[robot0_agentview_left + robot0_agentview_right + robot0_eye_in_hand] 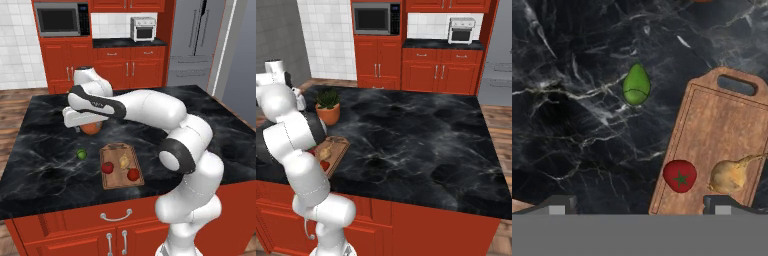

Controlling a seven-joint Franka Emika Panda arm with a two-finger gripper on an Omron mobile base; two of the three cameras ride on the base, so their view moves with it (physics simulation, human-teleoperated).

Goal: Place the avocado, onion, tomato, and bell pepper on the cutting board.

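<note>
The green avocado (636, 86) lies on the black counter just left of the cutting board (722, 135); it also shows as a small green avocado (81, 154) beside the cutting board (118, 181). On the board sit a red tomato (680, 175) with a green star top and the tan onion (728, 175) with its thin stalk. A second red piece, the bell pepper (133, 174), rests at the board's near right, by the tomato (107, 167) and onion (123, 161). My gripper (639, 207) hangs open and empty above the counter, the avocado ahead of it between the fingertips' line.
A potted plant (329, 112) in an orange pot stands on the counter just beyond the board's handle end, close behind my hand (75, 119). The black marble island (210, 115) stretches bare to the right. Red cabinets, a microwave and a toaster oven line the far wall.
</note>
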